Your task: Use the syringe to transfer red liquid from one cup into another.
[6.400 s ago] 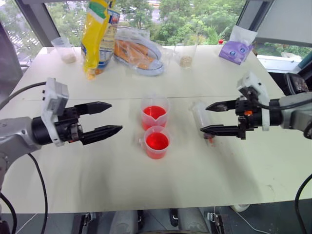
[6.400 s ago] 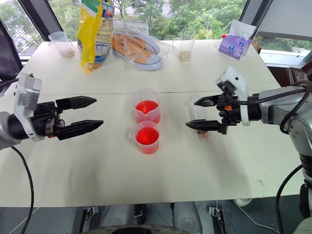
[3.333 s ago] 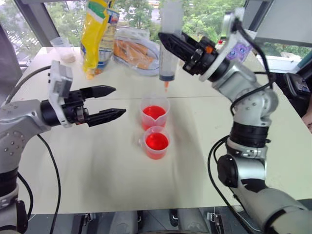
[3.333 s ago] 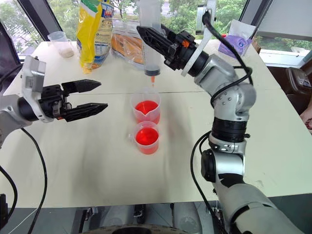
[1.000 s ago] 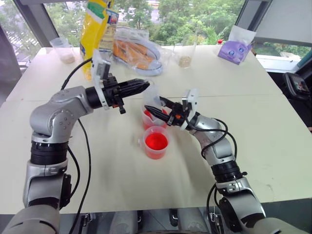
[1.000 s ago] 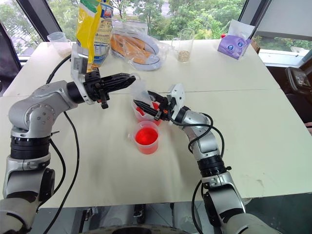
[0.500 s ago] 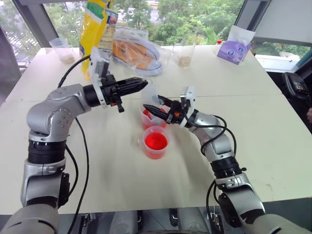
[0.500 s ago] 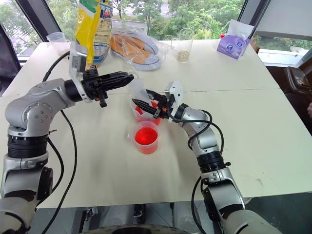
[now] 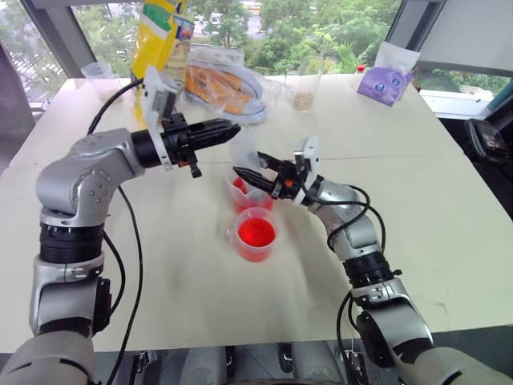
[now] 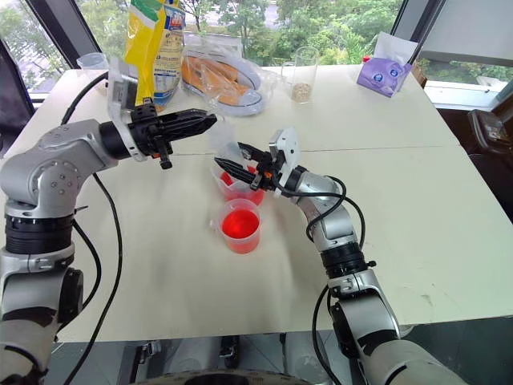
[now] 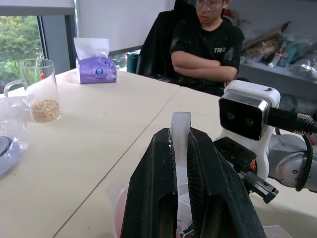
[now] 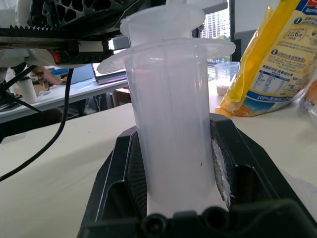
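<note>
White table point(image 9: 449, 200) by big windows, trees outside. Syringe point(image 12: 171, 119) stands upright over the taller spouted cup point(image 10: 237, 186) of red liquid point(image 10: 227, 180). Right gripper point(image 10: 232, 160) clamped on the syringe barrel; left gripper point(image 9: 227, 127) pinched shut on the plunger top point(image 11: 180, 130). Shorter cup point(image 9: 256, 233) of red liquid sits just in front, nearer the robot.

Yellow bag point(image 9: 156, 56), purple tissue box point(image 9: 385, 83), possibly grain glass point(image 9: 304, 90).
</note>
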